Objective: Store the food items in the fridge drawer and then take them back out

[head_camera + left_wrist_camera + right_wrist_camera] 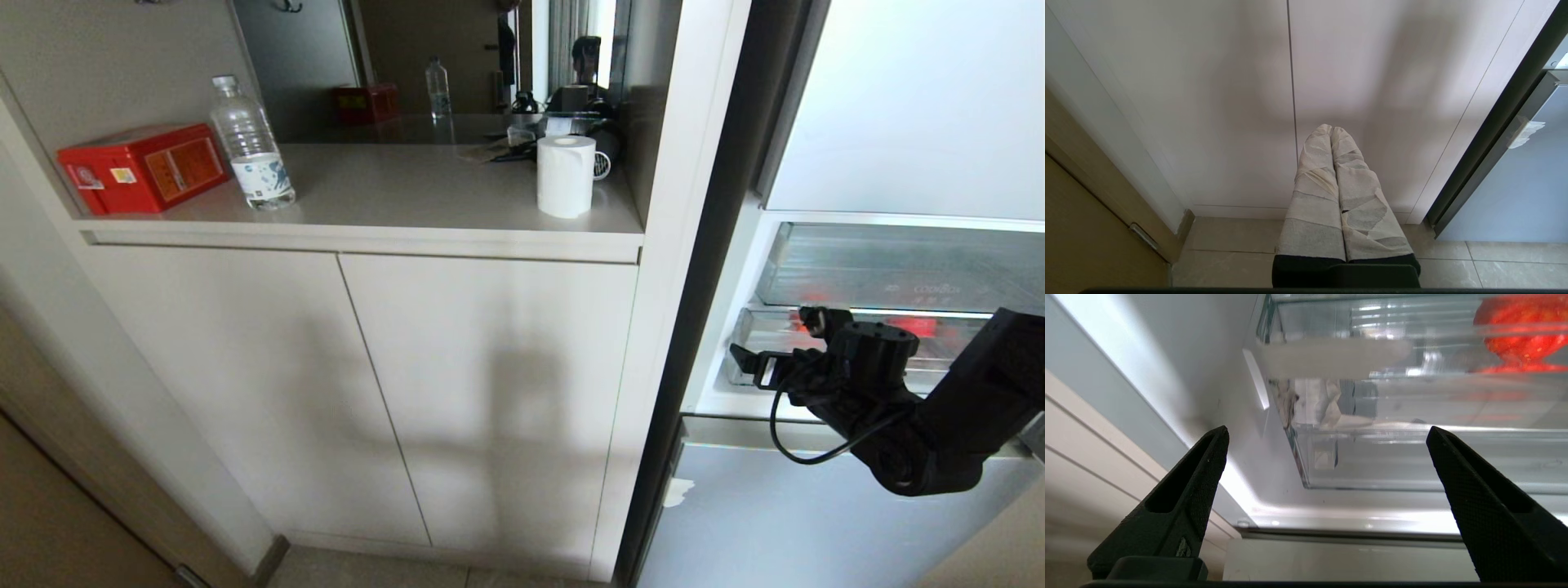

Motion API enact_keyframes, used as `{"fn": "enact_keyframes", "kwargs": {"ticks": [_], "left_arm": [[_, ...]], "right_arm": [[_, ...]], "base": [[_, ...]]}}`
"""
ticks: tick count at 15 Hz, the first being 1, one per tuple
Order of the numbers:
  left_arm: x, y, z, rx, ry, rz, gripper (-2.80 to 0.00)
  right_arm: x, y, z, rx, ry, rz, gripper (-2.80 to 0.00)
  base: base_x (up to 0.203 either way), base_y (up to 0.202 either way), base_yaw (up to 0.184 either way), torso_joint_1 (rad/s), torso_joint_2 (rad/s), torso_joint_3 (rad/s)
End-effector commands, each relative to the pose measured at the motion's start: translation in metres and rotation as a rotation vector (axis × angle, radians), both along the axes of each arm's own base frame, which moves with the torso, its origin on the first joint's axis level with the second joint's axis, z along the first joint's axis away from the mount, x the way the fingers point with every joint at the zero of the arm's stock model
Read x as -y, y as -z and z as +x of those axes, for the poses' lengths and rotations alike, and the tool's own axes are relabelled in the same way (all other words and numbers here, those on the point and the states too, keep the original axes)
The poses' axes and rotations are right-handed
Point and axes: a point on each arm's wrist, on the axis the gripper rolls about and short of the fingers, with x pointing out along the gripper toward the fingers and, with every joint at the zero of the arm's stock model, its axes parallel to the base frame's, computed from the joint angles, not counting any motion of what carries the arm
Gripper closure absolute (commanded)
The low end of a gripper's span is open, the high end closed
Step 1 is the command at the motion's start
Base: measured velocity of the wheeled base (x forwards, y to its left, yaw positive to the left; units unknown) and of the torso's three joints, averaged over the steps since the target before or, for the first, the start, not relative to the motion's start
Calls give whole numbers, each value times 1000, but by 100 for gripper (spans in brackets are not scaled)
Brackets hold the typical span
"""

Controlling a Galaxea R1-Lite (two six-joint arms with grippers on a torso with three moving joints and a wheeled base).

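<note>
Red packet (1523,332), glossy and crinkled, seen through clear plastic at upper right of right wrist view; only a red blur (910,325) behind the drawer wall at right of head view. Fridge drawer (1412,457) transparent, white tape scraps at its corner. Right end effector (1327,437) released, fingers spread wide, just outside drawer front, grasping nothing. Left end effector (1332,130) clenched, taped fingers pressed together, centre of left wrist view before cabinet doors (1249,102).

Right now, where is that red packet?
The red packet sits inside the clear fridge drawer, seen through its see-through front wall. In the head view it glows red on the right, just behind the right gripper, whose fingers are open and empty.
</note>
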Motion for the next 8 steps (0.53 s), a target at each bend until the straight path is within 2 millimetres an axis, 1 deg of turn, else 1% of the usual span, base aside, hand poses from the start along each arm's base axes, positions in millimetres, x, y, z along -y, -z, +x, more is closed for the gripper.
{"fn": "enact_keyframes", "kwargs": {"ticks": [1, 8], "left_arm": [[0, 0, 0, 0, 0, 0, 0], [0, 0, 0, 0, 0, 0, 0]], "right_arm": [[0, 0, 5, 16, 0, 1, -280], [0, -2, 13, 38, 7, 27, -280]], "base": [[0, 0, 0, 0, 0, 0], [0, 0, 0, 0, 0, 0]]}}
